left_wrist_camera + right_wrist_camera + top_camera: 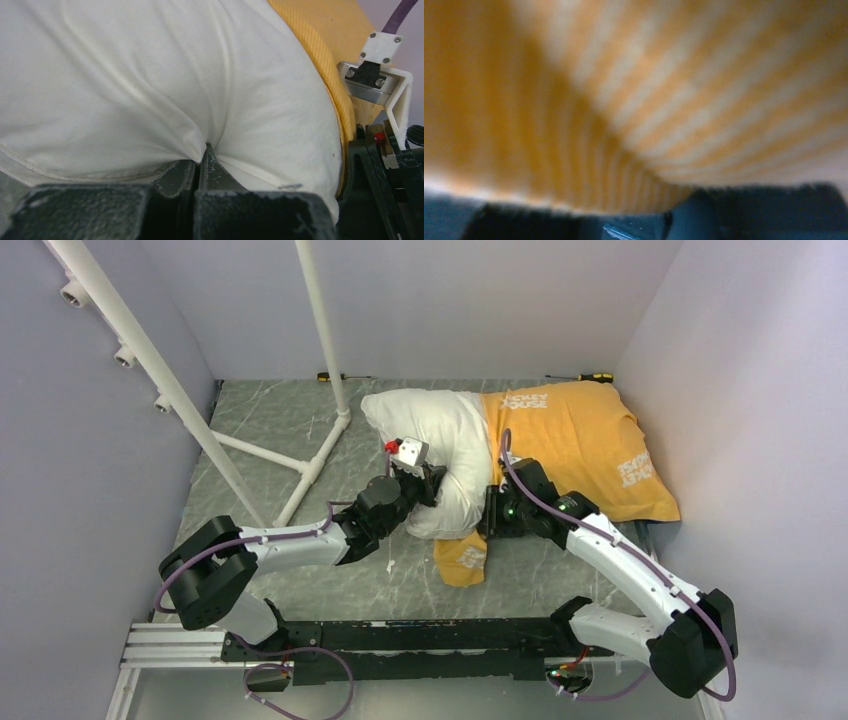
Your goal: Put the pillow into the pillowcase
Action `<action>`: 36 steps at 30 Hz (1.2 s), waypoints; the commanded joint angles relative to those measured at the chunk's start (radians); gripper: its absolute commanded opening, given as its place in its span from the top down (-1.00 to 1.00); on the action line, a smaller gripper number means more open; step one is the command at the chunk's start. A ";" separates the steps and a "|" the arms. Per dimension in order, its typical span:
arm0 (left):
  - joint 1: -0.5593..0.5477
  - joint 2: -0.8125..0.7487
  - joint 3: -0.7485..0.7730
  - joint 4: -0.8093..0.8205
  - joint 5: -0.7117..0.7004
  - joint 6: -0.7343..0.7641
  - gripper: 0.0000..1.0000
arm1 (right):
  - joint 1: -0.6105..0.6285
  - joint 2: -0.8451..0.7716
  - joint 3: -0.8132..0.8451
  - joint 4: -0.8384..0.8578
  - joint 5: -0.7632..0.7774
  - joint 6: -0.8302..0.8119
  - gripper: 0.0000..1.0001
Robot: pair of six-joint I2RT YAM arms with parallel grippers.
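The white pillow (432, 440) lies mid-table, its right part inside the yellow-orange pillowcase (580, 440), which spreads to the back right. A loose corner of the case (462, 558) lies in front of the pillow. My left gripper (432, 483) is shut on a fold of the pillow's left side; in the left wrist view the fingertips (202, 155) pinch white pillow fabric (150, 90). My right gripper (495, 508) sits at the case's opening beside the pillow. Blurred striped pillowcase cloth (624, 90) fills the right wrist view, down onto the jaws; their gap is not visible.
A white pipe frame (318, 455) stands on the table's left half. Two screwdrivers (330, 376) (597, 377) lie along the back wall. Grey walls close in on the left, back and right. The right arm's wrist mount (380, 75) shows beside the pillow.
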 commanded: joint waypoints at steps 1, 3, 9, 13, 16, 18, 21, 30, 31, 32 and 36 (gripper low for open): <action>-0.007 -0.014 0.023 0.030 0.021 0.002 1.00 | 0.002 -0.007 -0.003 0.086 -0.006 0.005 0.59; -0.006 -0.019 0.023 0.022 0.010 0.000 1.00 | 0.002 -0.037 -0.009 0.071 -0.018 0.001 1.00; -0.006 -0.015 0.018 0.019 -0.026 -0.008 1.00 | 0.002 -0.120 0.055 -0.078 -0.074 -0.061 1.00; 0.000 0.009 0.031 0.019 0.011 -0.017 1.00 | 0.001 -0.196 0.100 -0.082 -0.178 -0.116 1.00; 0.000 0.035 0.036 0.055 0.046 -0.027 1.00 | 0.002 -0.227 0.098 0.001 -0.327 -0.161 1.00; -0.001 0.064 0.051 0.075 0.080 -0.036 1.00 | 0.001 -0.225 0.085 0.080 -0.427 -0.171 1.00; 0.000 0.124 0.093 0.087 0.141 -0.068 1.00 | 0.002 -0.196 0.079 0.223 -0.568 -0.149 1.00; 0.001 -0.011 0.354 -0.606 0.027 0.075 -0.37 | -0.001 -0.071 0.170 0.210 -0.387 -0.138 1.00; 0.006 -0.025 0.426 -0.772 -0.014 0.078 -0.53 | -0.003 -0.069 0.170 0.198 -0.368 -0.138 1.00; 0.014 -0.029 0.522 -0.917 -0.034 0.076 -0.63 | -0.007 -0.066 0.170 0.191 -0.357 -0.137 1.00; 0.147 -0.016 0.730 -1.464 0.111 -0.136 -0.74 | -0.022 -0.049 0.168 0.191 -0.362 -0.127 1.00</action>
